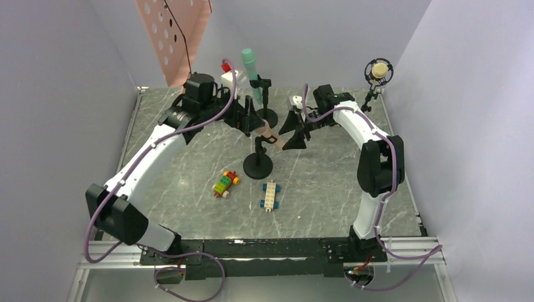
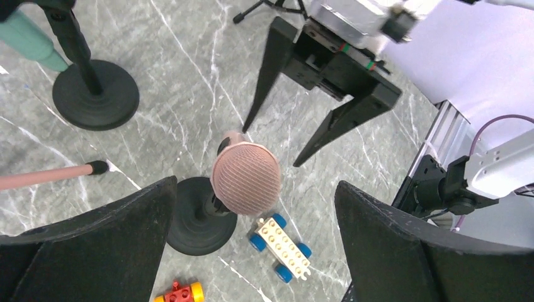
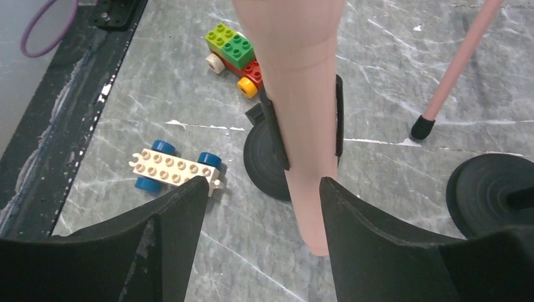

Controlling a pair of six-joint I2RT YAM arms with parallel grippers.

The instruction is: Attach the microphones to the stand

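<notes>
Three microphones sit in stands: mint green microphone (image 1: 250,66) in the rear stand (image 1: 265,104), tan-yellow microphone (image 1: 379,70) in the right ring mount (image 1: 371,94), salmon pink microphone (image 2: 245,178) tilted in the centre stand (image 2: 198,217) clip. Left gripper (image 2: 255,185) wide open over the pink head. Right gripper (image 3: 263,181) open, straddling the handle end.

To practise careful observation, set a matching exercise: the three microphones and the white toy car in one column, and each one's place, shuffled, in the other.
1 mint green microphone
2 salmon pink microphone
3 tan-yellow microphone
4 white toy car

A flat on the table
B in the ring mount, far right
C clipped in the near stand
D clipped in the far stand

Pairs: 1-D, 2-C, 3-B, 4-A
</notes>
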